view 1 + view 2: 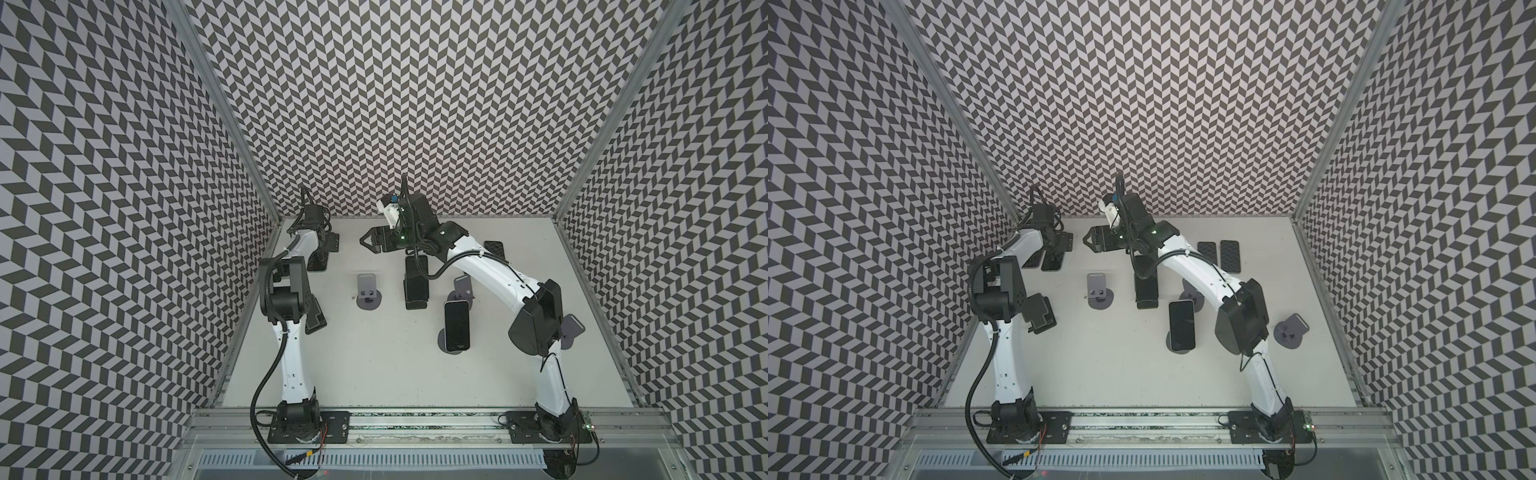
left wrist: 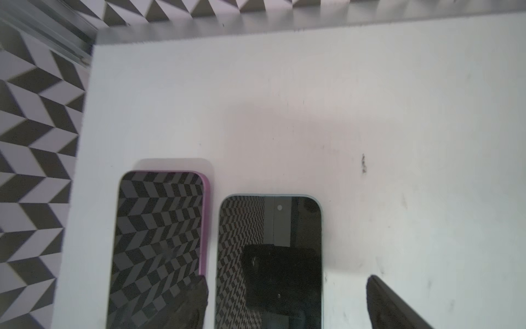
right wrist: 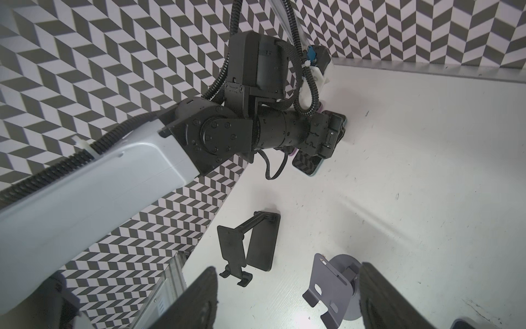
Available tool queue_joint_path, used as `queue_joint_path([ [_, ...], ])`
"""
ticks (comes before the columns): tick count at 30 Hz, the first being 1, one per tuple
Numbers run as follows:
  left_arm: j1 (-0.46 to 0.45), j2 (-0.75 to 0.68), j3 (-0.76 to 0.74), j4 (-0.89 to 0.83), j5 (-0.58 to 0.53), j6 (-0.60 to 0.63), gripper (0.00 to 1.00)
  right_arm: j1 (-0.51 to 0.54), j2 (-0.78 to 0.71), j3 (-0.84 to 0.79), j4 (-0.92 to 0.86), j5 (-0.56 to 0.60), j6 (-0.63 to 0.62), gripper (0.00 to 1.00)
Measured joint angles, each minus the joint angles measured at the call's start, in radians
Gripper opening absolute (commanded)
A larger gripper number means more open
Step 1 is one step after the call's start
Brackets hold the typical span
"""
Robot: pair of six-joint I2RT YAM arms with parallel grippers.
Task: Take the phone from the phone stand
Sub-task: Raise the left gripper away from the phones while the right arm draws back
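Phone (image 2: 270, 228) with the blue edge is lying flat on the table (image 2: 398, 114), sitting between the spread fingers of the left gripper (image 2: 287, 279), which is gripping nothing. The phone's near end is running out of the wrist view. One finger (image 2: 196, 302) is overlapping the pink-edged phone (image 2: 159, 228) alongside. The left arm is reaching down into the corner. The right gripper (image 1: 365, 241) is pointing sideways, jaws apart and empty.

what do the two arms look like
Both the left arm and right arm have white shells, black joints and black bases. A black ribbed cable loops along each. The jaws are black. The right arm's wrist shows a green light and a blue plug.
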Motion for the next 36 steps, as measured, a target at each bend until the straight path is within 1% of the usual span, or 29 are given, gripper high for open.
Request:
queue_joint_path([
  [4, -0.020, -0.113, -0.027, 0.002, 0.000, -0.025, 0.88, 0.000, -0.045, -0.022, -0.025, 0.011, -0.020, 0.78],
  [7, -0.056, -0.210, -0.061, 0.009, 0.000, -0.035, 0.88, 0.000, -0.098, -0.066, -0.035, 0.030, -0.035, 0.79],
  [11, -0.129, -0.325, -0.125, 0.030, 0.001, -0.043, 0.87, 0.000, -0.204, -0.185, -0.034, 0.053, -0.042, 0.79],
  [16, -0.226, -0.452, -0.253, 0.045, 0.021, -0.055, 0.87, 0.000, -0.364, -0.356, -0.024, 0.090, -0.040, 0.79],
  [23, -0.322, -0.611, -0.404, 0.051, 0.045, -0.069, 0.87, 0.000, -0.584, -0.565, -0.008, 0.161, -0.021, 0.79],
  [28, -0.370, -0.753, -0.538, 0.080, 0.091, -0.078, 0.87, 0.000, -0.726, -0.706, 0.003, 0.199, 0.013, 0.79],
  [36, -0.446, -0.967, -0.740, 0.150, 0.220, -0.084, 0.86, 0.001, -0.838, -0.853, -0.014, 0.249, 0.064, 0.79],
])
